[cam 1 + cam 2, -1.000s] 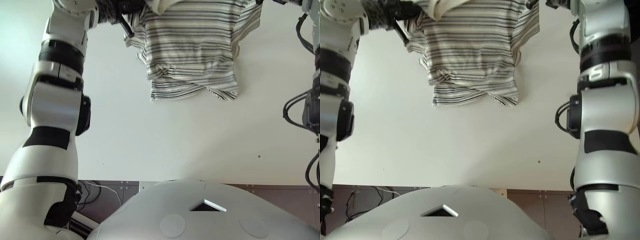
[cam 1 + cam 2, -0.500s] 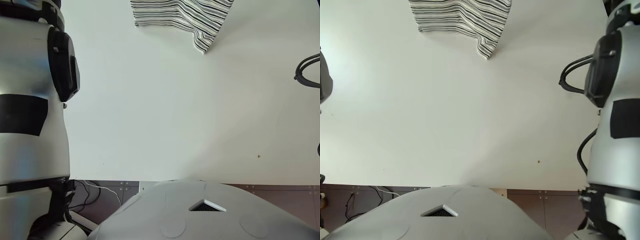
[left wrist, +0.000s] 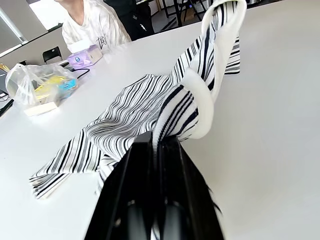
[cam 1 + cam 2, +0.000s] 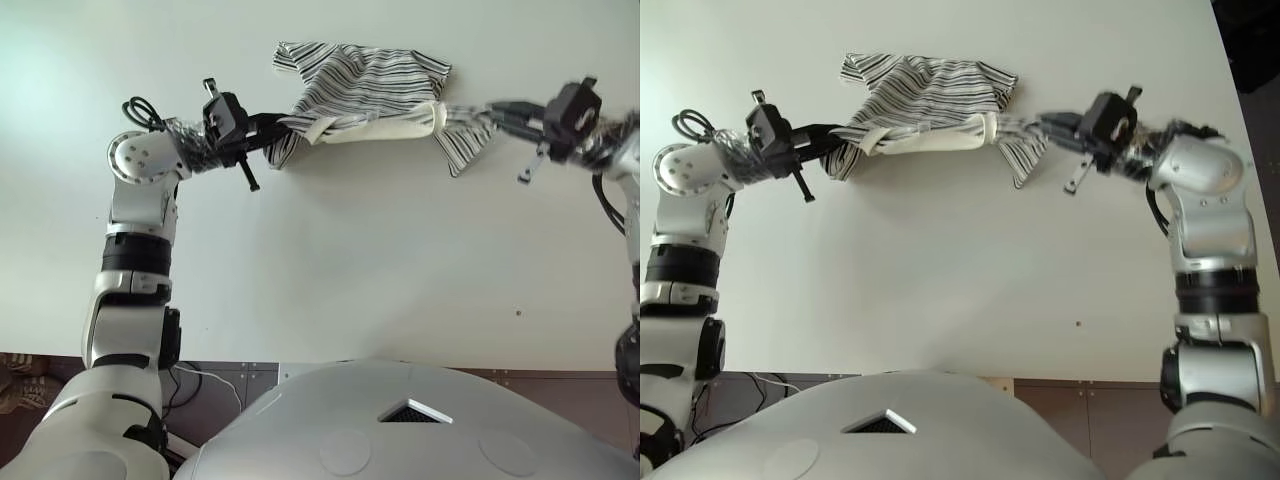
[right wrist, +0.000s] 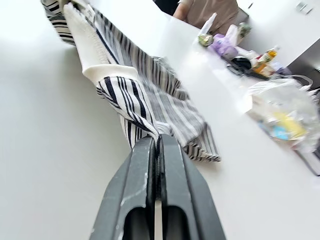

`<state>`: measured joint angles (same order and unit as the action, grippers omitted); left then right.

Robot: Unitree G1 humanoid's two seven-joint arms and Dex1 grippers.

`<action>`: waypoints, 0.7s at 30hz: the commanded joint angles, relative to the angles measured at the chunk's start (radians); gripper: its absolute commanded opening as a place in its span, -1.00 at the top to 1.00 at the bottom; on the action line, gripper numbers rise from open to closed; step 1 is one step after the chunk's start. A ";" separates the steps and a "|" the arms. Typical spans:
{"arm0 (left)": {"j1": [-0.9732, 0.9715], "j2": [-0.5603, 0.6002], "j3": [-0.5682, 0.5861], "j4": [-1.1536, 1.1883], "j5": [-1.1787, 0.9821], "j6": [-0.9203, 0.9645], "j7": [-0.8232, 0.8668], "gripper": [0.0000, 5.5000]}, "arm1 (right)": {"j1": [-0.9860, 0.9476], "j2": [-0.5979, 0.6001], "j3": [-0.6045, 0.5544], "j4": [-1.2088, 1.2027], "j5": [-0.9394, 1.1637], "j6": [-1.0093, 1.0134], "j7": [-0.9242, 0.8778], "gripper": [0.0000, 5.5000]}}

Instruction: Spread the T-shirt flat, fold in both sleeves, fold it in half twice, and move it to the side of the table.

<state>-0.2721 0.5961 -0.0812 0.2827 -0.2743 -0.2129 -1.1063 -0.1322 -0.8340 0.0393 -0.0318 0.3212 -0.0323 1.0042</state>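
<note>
Both arms swung down and out from where they were a second ago. Back then the black-and-white striped T-shirt (image 4: 360, 85) was dangling up high, and now it's down on the white desk (image 4: 330, 260), way over at the far side from me.

My left tool (image 4: 280, 123) is pinched tight on the shirt's left end, and my right tool (image 4: 492, 108) is pinched tight on a striped corner at the right end. On both, the fingers are closed with just cloth between them.

What matters for the next bit is that the shirt's long axis runs straight across me, left to right, strung between the two tools. Neither arm is really nearer. Most of the fabric sits beyond that line, farther from me.

Looks-wise it's nowhere near flat. The cream ribbed band (image 4: 375, 125) is pulled into a taut strip along the near edge, with the stripes bunched and twisted behind it and a floppy bit hanging at the right. My guess is it needs another shake or a drag toward me before it's spread out.
</note>
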 commanded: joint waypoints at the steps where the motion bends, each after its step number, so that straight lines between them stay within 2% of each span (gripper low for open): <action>1: 0.299 0.218 0.058 -0.582 -0.192 0.287 -0.068 0.95 | 0.313 -0.250 -0.248 -0.520 0.318 0.322 0.176 0.96; 5: 0.377 0.298 0.092 -0.722 -0.225 0.366 -0.087 0.95 | 0.445 -0.283 -0.409 -0.643 0.403 0.426 0.242 0.96; 8: 0.332 0.315 0.138 -0.764 -0.314 0.479 -0.051 0.95 | 0.387 -0.287 -0.509 -0.653 0.545 0.528 0.193 0.96; 10: 0.276 0.311 0.149 -0.755 -0.349 0.534 -0.035 0.95 | 0.322 -0.285 -0.493 -0.621 0.563 0.557 0.151 0.96; 12: 0.195 0.298 0.128 -0.709 -0.339 0.557 -0.036 0.95 | 0.248 -0.277 -0.419 -0.571 0.502 0.551 0.117 0.96; 14: 0.084 0.267 0.086 -0.627 -0.293 0.568 -0.021 0.95 | 0.112 -0.254 -0.284 -0.475 0.376 0.525 0.066 0.96; 17: -0.160 0.169 -0.016 -0.337 -0.121 0.523 0.048 0.95 | -0.227 -0.136 -0.051 -0.182 0.163 0.488 0.013 0.96; 21: -0.553 0.033 -0.127 0.273 0.108 0.374 0.084 0.95 | -0.657 0.047 0.140 0.366 -0.106 0.366 -0.029 0.96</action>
<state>-0.6071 0.6932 -0.1580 0.2412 -0.2876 0.2433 -1.0540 -0.5669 -0.8726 0.0897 0.0524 0.3537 0.4131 1.0036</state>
